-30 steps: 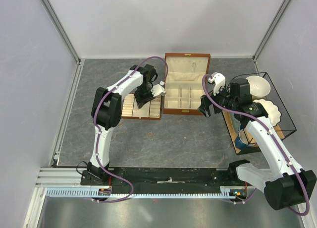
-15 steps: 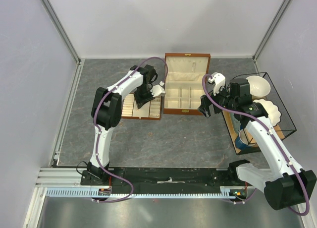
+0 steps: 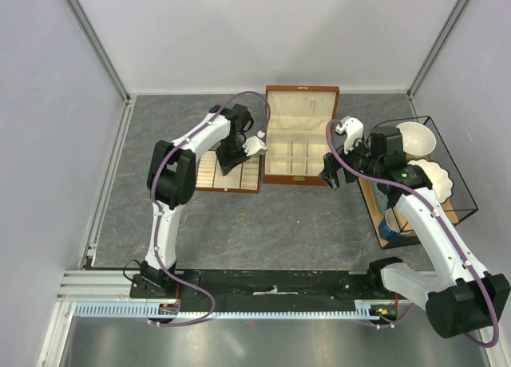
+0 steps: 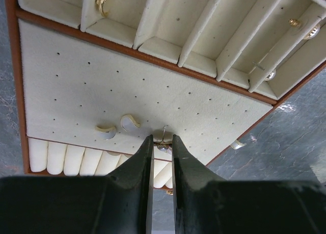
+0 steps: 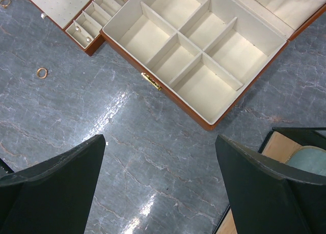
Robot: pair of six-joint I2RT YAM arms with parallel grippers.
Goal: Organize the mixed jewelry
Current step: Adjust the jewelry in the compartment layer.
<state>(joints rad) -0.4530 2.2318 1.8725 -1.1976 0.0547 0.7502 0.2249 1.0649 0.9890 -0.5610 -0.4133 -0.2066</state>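
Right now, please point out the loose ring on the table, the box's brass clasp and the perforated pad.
loose ring (image 5: 42,72), right wrist view, centre of loop.
brass clasp (image 5: 151,81), right wrist view, its middle.
perforated pad (image 4: 102,76), left wrist view, bare centre.

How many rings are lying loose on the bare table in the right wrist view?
2. One ring lies on the table near the tray corner; the second ring is at the view's upper left edge. More may lie out of frame.
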